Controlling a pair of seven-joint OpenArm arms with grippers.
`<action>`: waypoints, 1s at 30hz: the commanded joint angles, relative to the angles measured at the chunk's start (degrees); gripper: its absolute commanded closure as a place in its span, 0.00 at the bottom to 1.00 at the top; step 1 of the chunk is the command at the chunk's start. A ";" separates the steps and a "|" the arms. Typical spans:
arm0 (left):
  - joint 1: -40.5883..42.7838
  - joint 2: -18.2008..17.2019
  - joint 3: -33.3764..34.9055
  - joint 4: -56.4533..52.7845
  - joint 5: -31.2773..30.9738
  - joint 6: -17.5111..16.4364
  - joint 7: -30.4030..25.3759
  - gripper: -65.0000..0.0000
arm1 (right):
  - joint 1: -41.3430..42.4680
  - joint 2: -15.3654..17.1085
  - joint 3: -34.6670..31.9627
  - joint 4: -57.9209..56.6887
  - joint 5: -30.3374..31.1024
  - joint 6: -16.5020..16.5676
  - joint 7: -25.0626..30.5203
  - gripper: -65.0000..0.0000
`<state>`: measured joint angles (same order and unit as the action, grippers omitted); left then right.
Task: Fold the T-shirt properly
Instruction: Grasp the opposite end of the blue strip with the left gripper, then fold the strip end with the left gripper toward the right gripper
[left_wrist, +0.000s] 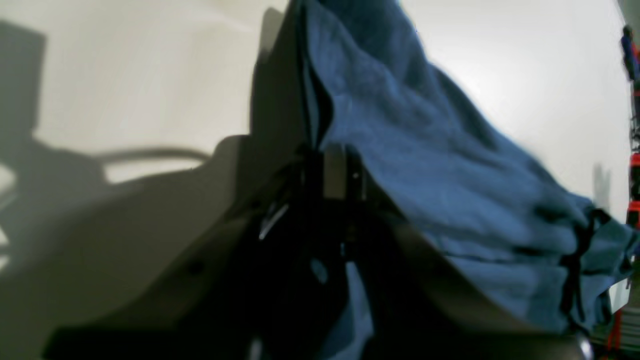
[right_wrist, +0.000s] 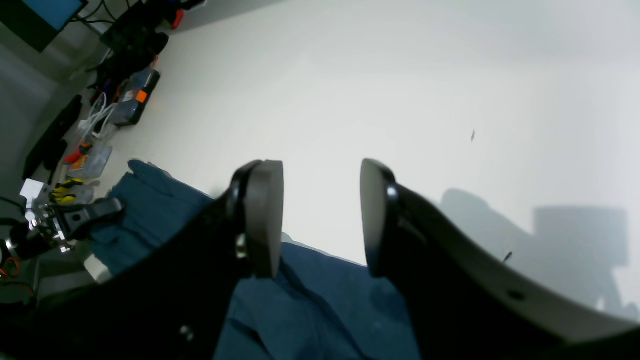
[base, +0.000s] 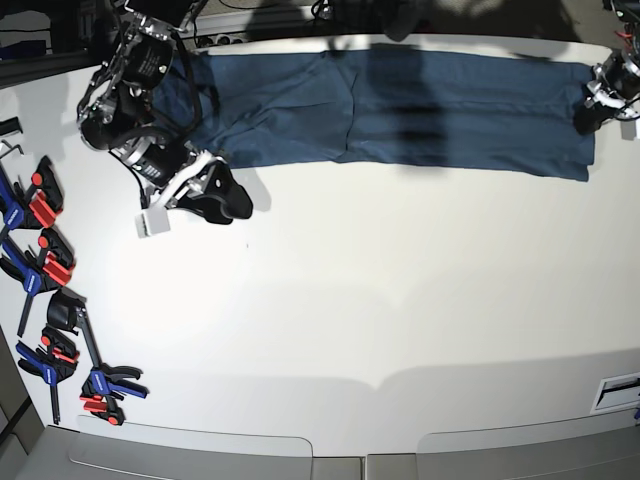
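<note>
Dark navy-blue cotton T-shirt (base: 400, 110) lies as a long flat band along the far edge of the smooth matte white desk (base: 380, 300), long axis running left-right in the base view, spanning most of the desk width. Fabric is soft, slightly wrinkled, with a fold seam near mid-left and bunching at the left end. Left gripper (base: 588, 118) sits at the shirt's far-right corner; in its wrist view the black fingers (left_wrist: 335, 170) are pinched together on a ridge of the blue cloth, which tents up between them and drapes away to the right. Right gripper (base: 222, 192) is over bare desk just near of the shirt's left end, not touching fabric; its fingers (right_wrist: 265, 215) are rounded black pads with a grey face, parted with a clear gap, nothing held, shirt edge visible below and behind them. Row of black spring clamps with red and blue handles (base: 50, 300) lies along the desk's left edge, well apart from the shirt. Small dark specks on the desk surface in the right wrist view; too small to identify.
</note>
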<state>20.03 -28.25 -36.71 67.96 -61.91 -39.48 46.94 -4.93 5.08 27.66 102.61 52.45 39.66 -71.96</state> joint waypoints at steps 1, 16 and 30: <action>-0.02 -1.29 -0.44 1.88 -1.86 -0.52 -0.33 1.00 | 0.61 0.46 0.13 1.09 1.16 0.34 1.16 0.64; 4.98 7.61 -0.28 27.39 -11.58 -0.52 13.62 1.00 | 0.63 0.50 4.26 1.09 -17.29 -1.01 9.40 0.64; 5.25 13.16 16.11 33.18 -13.99 -0.52 14.91 1.00 | 0.61 6.84 12.20 1.01 -19.52 -4.63 10.40 0.64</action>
<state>25.52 -14.59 -20.10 100.16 -74.32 -39.46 62.96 -4.91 11.16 39.62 102.63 31.70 34.92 -62.83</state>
